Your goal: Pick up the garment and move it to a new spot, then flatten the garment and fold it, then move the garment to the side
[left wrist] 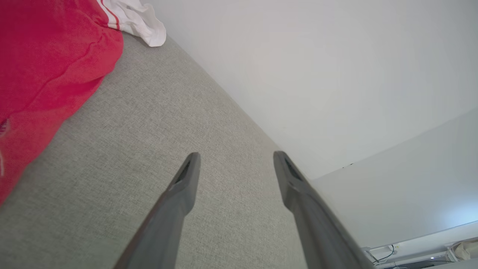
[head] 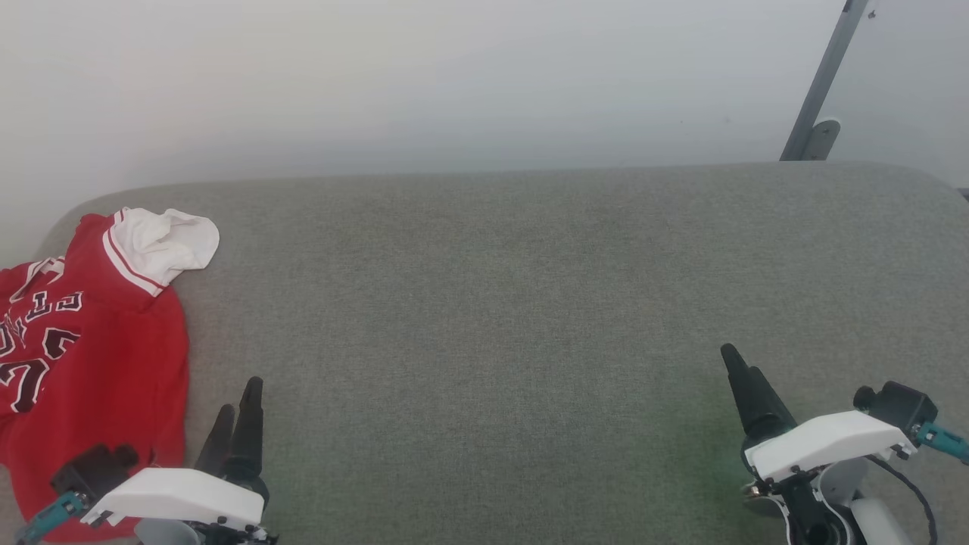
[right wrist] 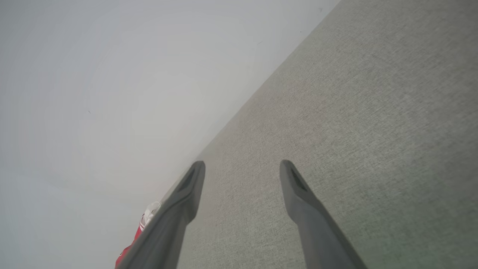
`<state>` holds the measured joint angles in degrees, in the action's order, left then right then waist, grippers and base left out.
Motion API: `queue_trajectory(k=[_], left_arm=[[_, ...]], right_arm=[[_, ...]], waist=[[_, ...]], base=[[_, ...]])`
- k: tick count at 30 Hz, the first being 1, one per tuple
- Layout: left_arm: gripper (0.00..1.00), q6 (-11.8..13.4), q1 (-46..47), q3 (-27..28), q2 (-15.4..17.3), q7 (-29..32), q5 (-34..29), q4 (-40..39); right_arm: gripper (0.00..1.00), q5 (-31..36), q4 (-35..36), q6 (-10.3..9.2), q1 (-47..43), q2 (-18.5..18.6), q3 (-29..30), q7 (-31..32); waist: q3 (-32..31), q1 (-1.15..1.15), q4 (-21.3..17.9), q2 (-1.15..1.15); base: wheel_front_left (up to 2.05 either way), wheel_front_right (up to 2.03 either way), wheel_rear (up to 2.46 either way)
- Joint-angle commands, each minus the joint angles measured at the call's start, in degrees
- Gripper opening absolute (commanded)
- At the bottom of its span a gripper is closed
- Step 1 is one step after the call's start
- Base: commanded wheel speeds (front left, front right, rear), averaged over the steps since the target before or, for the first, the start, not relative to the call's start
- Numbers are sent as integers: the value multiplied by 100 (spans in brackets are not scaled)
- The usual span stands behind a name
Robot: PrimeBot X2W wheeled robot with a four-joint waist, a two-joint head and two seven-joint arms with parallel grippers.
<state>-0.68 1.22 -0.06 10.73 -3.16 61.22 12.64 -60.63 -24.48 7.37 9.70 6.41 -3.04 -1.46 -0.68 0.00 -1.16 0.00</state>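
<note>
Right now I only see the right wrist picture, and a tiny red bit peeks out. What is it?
Observer: A red shirt with dark letters and numbers on its chest, lying crumpled at the grey surface's left end.
Operator: What's the white bit?
Observer: Its white sleeve, with red striped trim, bunched up at the far side.
Operator: Is my left arm holding it?
Observer: No. The left jaws stand open over bare fabric beside it.

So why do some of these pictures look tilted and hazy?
Head view: soft even light, no hard shadows, faint green tint on the grey fabric. Left wrist view: scene tilted, the garment soft up close. Right wrist view: wall washed out, hazy.
</note>
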Motion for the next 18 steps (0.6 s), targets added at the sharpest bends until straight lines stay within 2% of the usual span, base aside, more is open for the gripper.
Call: queue_trajectory(k=[1,18], left_arm=[[100,15,22,-24,80,-49,-188,-93],[100,-104,-182,67,345,-377,-1381,-293]], right_arm=[[100,171,30,14,166,48,-12,-52],[100,1226,104,15,135,328,60,-240]], waist=[[-2,0,-3,0],[-19,0,-23,0]], base=[[0,0,0],[0,0,0]])
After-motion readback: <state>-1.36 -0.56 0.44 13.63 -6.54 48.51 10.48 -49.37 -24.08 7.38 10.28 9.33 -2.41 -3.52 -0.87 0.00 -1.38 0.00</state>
